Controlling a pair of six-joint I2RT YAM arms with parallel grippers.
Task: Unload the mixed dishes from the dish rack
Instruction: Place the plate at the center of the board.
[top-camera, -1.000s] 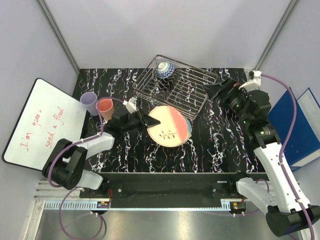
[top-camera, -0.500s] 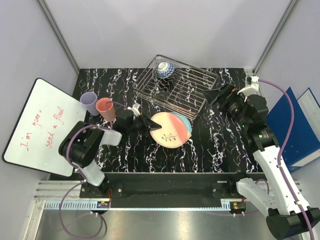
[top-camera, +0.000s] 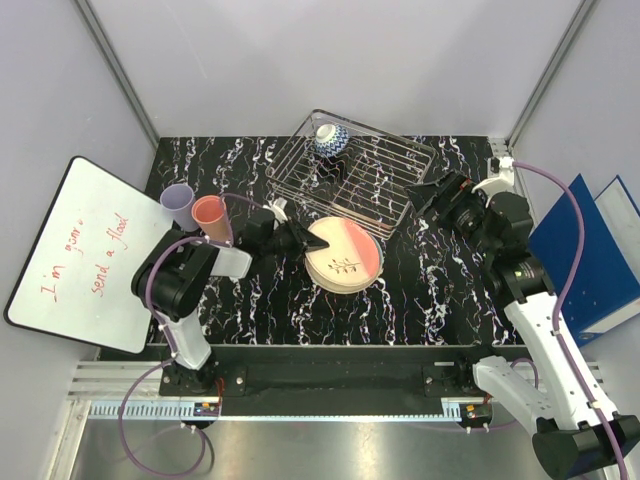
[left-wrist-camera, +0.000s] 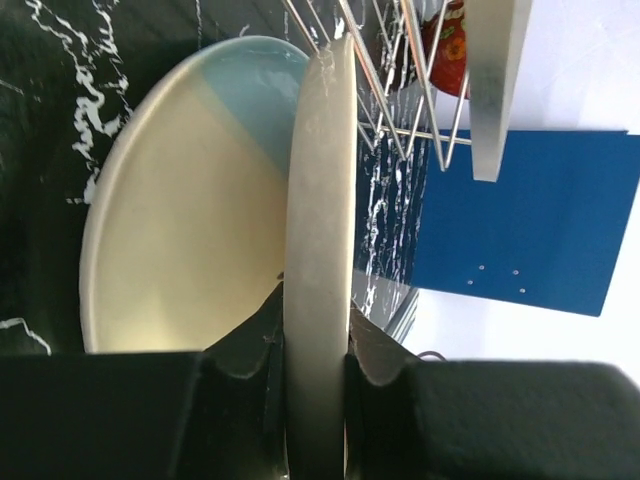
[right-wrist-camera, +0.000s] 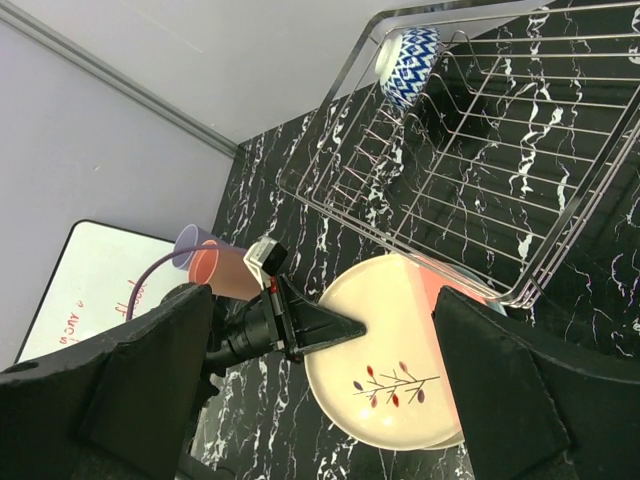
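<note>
Top external view of a black, white-veined table (top-camera: 430, 290) with two robot arms mounted at its near edge. A silver wire dish rack (top-camera: 400, 170) sits at the back centre of the table, turned at an angle. A blue and white bowl (top-camera: 331, 140) rests on its side in the rack's far left corner.

The left gripper (top-camera: 308, 241) reaches in from the left, just in front of the rack, and its two fingers are clamped on the left rim of a cream and pink plate (top-camera: 345, 255) with a small sprig drawing. This plate sits out of the rack, over the table, directly above a cream and blue plate (left-wrist-camera: 190, 200) that lies flat on the table. In the left wrist view the held plate is seen edge-on between the fingers, its gripped edge raised off the lower plate. That view also shows a red bowl (left-wrist-camera: 445, 45) behind the rack wires.

The right gripper (top-camera: 432, 192) hovers by the rack's right end, jaws spread wide and holding nothing.

A pink cup (top-camera: 212, 218) and a lavender cup (top-camera: 178, 205) stand side by side at the table's left edge, next to a whiteboard (top-camera: 85, 255) with red handwriting. A blue folder (top-camera: 590, 250) leans off the table to the right.
</note>
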